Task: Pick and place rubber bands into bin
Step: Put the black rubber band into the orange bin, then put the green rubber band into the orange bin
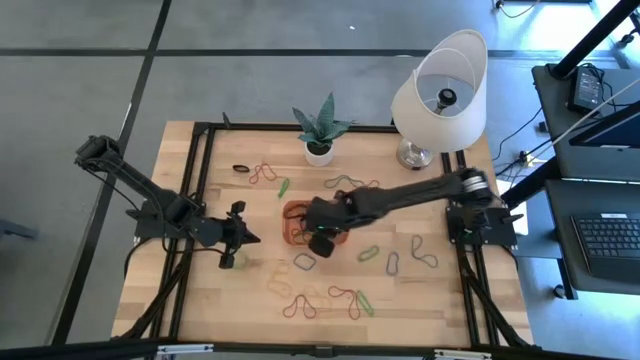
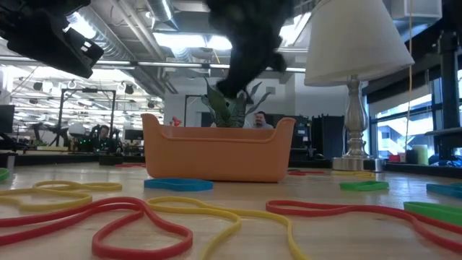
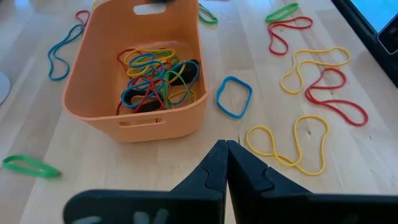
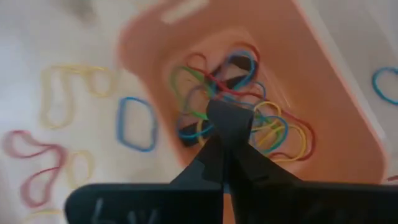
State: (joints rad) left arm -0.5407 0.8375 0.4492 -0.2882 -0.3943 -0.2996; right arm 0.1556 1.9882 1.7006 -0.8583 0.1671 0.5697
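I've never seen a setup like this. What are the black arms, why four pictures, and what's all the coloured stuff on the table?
These are two robot arms at a wooden table, filmed by four cameras: one overhead, one at table height, and one on each wrist. Coloured rubber bands lie scattered over the wood, and many already sit in the orange bin. A lamp and a potted plant stand at the back. The right gripper is above the bin, fingers shut; I see no band pinched in it. The left gripper waits beside the bin, also shut and holding nothing. People show far off in the room behind the table.
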